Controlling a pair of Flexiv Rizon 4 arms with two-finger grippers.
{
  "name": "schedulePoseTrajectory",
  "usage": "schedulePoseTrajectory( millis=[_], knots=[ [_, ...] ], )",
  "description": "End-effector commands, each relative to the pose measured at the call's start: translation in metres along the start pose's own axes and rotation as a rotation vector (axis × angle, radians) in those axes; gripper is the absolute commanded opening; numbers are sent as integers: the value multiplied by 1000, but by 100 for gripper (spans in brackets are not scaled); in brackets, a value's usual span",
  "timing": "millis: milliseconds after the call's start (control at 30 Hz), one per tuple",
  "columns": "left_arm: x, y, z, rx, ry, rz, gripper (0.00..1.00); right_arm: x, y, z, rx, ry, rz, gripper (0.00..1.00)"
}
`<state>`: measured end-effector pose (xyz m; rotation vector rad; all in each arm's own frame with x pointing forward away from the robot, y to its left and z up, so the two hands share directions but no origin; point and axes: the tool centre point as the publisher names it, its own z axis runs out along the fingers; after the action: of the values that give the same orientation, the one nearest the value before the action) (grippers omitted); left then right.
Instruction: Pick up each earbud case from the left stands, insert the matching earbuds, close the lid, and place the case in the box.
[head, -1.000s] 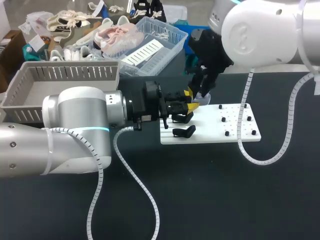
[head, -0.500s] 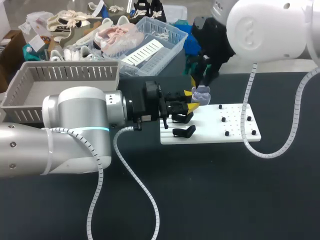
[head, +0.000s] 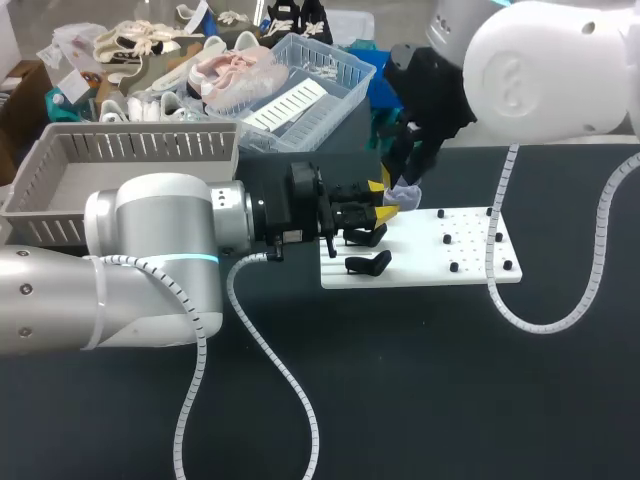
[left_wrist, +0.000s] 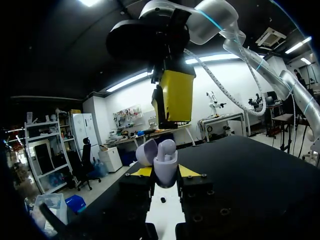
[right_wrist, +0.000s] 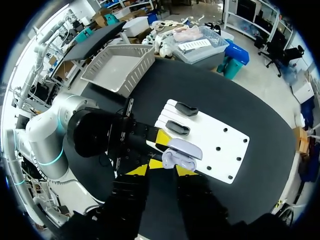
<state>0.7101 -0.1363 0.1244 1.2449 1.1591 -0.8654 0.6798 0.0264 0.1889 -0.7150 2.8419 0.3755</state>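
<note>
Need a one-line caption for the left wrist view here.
Left jaws grip a lavender earbud case, lid open, while the yellow-tipped right jaws hang just above it.

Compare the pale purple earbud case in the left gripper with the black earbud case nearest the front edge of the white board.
The pale purple earbud case has its lid open, earbuds showing; the black earbud case looks open too. The purple one is upright, clamped in the left gripper; the black one lies on the white board, untouched. Both are small rounded cases.
</note>
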Motion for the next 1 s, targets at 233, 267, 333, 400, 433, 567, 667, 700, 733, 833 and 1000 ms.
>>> schedulePoseTrajectory(
  millis=[233, 267, 333, 400, 433, 567, 667, 700, 733, 833, 1000],
  knots=[
    [0, 0, 1, -4, -1, 1, 0, 13, 9, -1, -14, -15, -6, 28],
    [0, 0, 1, -4, -1, 1, 0, 13, 10, -1, -16, -13, -8, 28],
    [0, 0, 1, -4, -1, 1, 0, 14, 12, 1, -20, -8, -12, 29],
    [0, 0, 1, -4, -1, 1, 0, 15, 13, 2, -27, -3, -15, 28],
    [0, 0, 1, -4, -1, 1, 0, 15, 14, 3, -29, -1, -15, 29],
    [0, 0, 1, -4, -1, 1, 0, 17, 16, 7, -38, 12, -22, 29],
    [0, 0, 1, -4, -1, 1, 0, 16, 16, 10, -42, 19, -24, 29],
    [0, 0, 1, -4, -1, 1, 0, 15, 16, 11, -43, 19, -24, 29],
    [0, 0, 1, -4, -1, 1, 0, 14, 16, 12, -43, 20, -24, 29],
    [0, 0, 1, -4, -1, 1, 0, 11, 15, 14, -46, 21, -24, 29],
    [0, 0, 1, -4, -1, 1, 0, 7, 13, 16, -48, 22, -24, 28]
  ],
)
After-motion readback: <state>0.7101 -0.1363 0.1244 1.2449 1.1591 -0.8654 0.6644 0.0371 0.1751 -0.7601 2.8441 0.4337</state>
